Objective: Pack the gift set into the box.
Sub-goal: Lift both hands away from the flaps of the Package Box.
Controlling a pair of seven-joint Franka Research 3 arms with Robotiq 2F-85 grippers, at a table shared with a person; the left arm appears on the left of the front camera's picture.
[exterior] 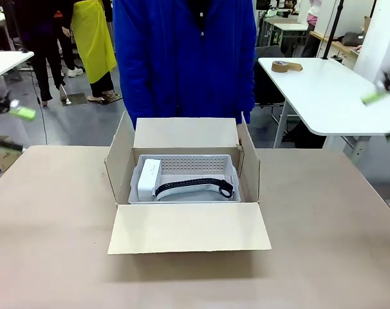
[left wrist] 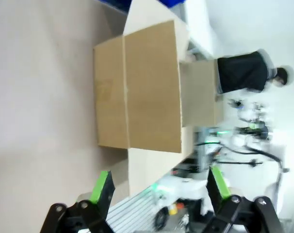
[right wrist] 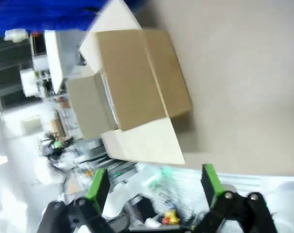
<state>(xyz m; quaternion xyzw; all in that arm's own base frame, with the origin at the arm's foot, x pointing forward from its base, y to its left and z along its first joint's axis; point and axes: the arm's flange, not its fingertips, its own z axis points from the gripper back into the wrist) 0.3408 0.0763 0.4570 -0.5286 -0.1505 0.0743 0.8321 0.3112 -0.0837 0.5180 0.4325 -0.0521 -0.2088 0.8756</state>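
The box [exterior: 188,228] stands open in the middle of the table, its near flap folded out flat and its side flaps upright. Inside it lies the gift set: a grey perforated tray [exterior: 198,165] with a white oblong case [exterior: 148,178] on the left and a curved black-and-white band [exterior: 195,187] along the front. My left gripper [exterior: 15,131] hovers blurred at the far left edge, open and holding nothing. At the far right edge my right gripper [exterior: 384,117] is likewise open. The left wrist view has the box [left wrist: 152,87] beyond the open gripper [left wrist: 160,187]. The right wrist view has the box [right wrist: 132,82] past the open gripper [right wrist: 154,183].
A person in a blue coat [exterior: 182,58] stands right behind the box at the far table edge. A white side table [exterior: 336,96] with a roll of tape [exterior: 286,65] is at the back right. Bare brown tabletop [exterior: 53,219] lies on both sides of the box.
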